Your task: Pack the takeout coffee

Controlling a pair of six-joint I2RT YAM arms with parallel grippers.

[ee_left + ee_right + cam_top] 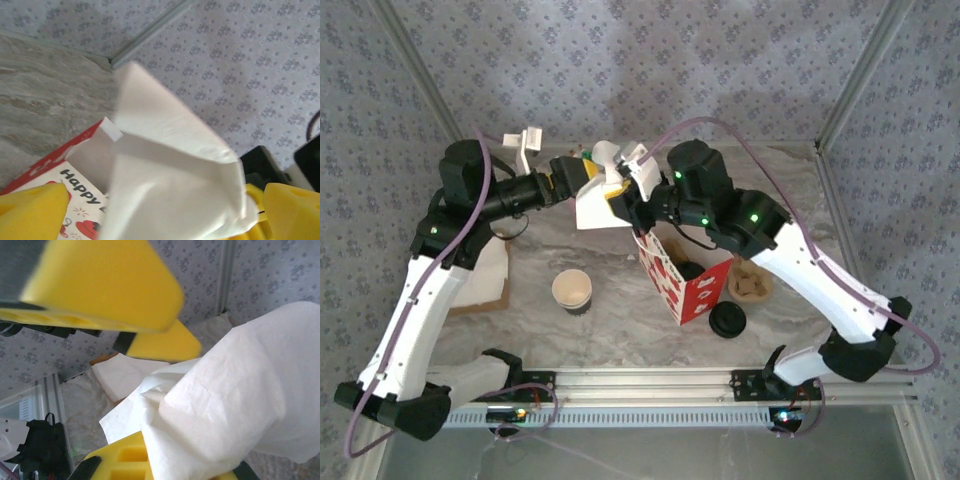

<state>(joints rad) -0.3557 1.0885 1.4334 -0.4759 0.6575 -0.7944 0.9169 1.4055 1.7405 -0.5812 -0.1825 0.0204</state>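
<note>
Above marbled table [620, 300], left gripper [578, 172] spread; right gripper [620, 198] pinches white napkin [230, 390].

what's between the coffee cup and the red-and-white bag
Nothing; the top view shows a bare stretch of marbled table between the coffee cup and the red-and-white bag.

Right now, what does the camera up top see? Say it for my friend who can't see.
Two robot arms meet at the back of the table, a white napkin hanging between them beside an open red-and-white bag. A paper cup stands left of the bag, a black lid right.
</note>
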